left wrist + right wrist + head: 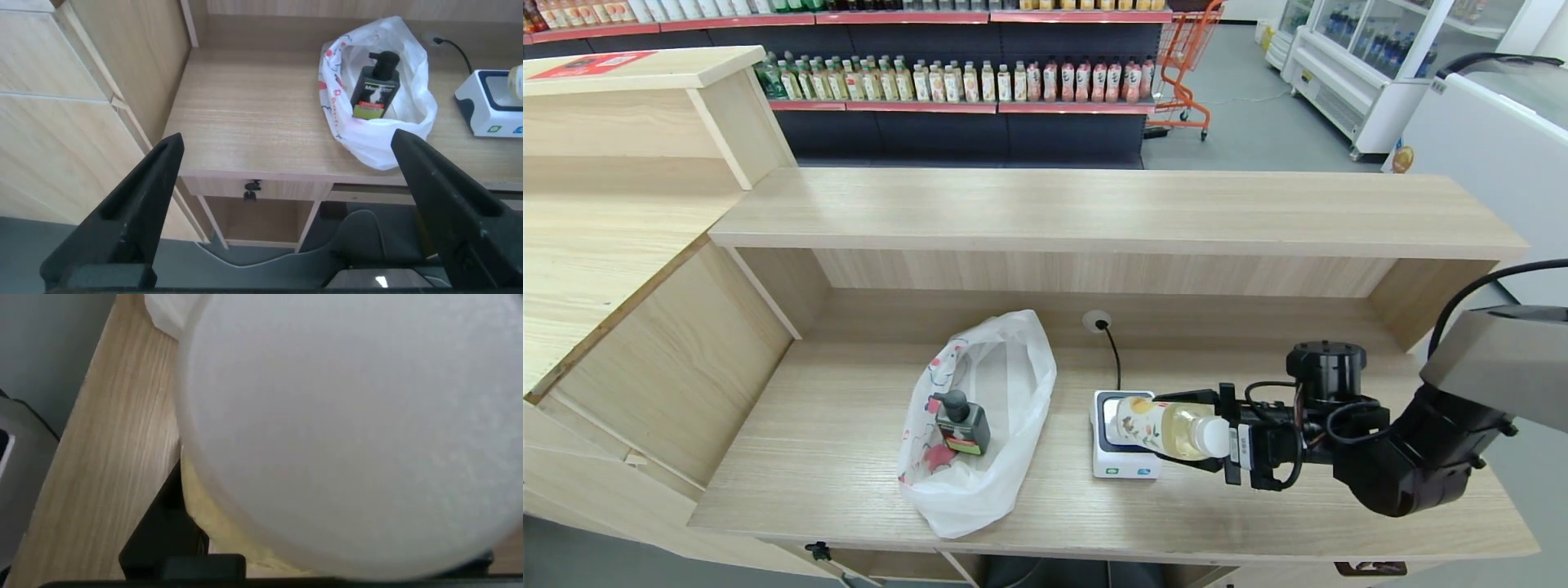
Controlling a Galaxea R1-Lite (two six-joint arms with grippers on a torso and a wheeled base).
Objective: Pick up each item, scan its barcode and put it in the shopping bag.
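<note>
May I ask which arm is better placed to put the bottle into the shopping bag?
Right: the right gripper holds the bottle over the scanner, beside the shopping bag; the left gripper is open and empty.

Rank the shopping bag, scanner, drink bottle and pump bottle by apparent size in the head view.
1. shopping bag, clearly largest.
2-3. drink bottle and scanner: these look alike, and the bottle covers part of the scanner, so they are left unranked.
4. pump bottle, smallest.
</note>
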